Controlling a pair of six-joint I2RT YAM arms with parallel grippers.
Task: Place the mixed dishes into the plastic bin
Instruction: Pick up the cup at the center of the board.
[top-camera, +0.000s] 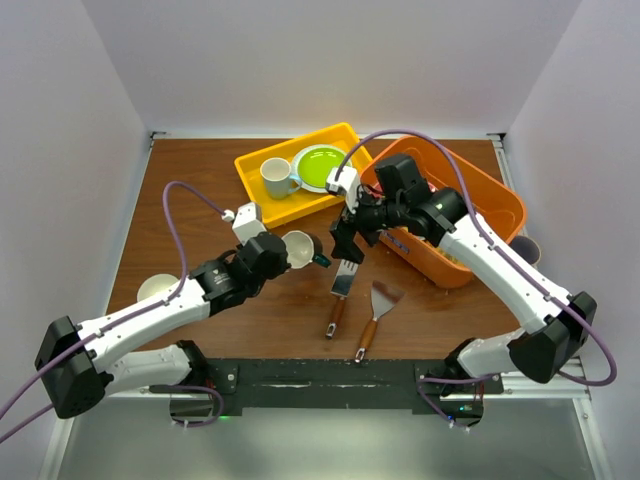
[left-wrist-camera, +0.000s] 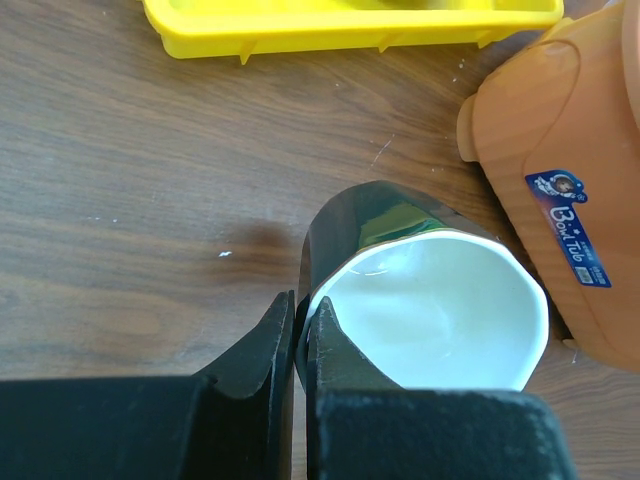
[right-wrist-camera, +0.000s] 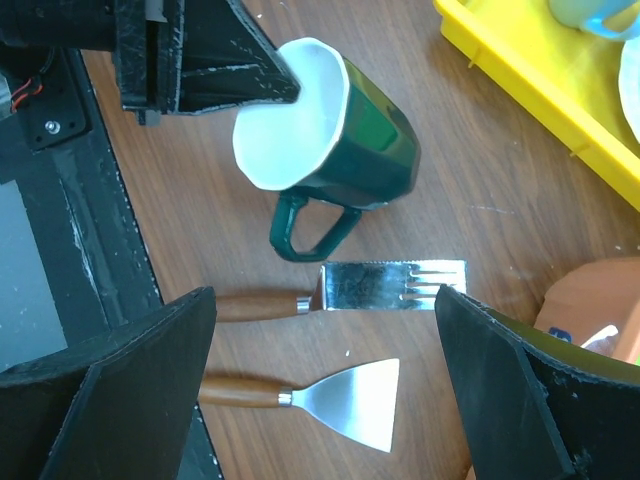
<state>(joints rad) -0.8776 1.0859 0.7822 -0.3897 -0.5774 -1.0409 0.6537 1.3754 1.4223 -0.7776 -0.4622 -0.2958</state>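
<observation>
Blue label (left-wrist-camera: 568, 228) on plastic bin (left-wrist-camera: 560, 110), wording "Bowl Tub"

Dark-teal mug (right-wrist-camera: 345, 125) (cream inside) tipped sideways at tabletop (top-camera: 200, 175) centre, rim pinched in left pincer (left-wrist-camera: 300, 322), just beside upright orange bin (left-wrist-camera: 540, 120). Lime plate (top-camera: 320, 167) flat at back; white bowl (top-camera: 157, 290) near left edge.

The top external camera looked steeply down from above and behind the arm bases, taking in the whole table (top-camera: 200, 200). The left wrist camera sat very close over the dark-teal mug (left-wrist-camera: 380, 215), with the orange bin (left-wrist-camera: 560, 130) at its right edge. The right wrist camera looked down from higher, the same mug upper centre and the yellow tray (right-wrist-camera: 540, 80) upper right. All three views shared the mug.
</observation>
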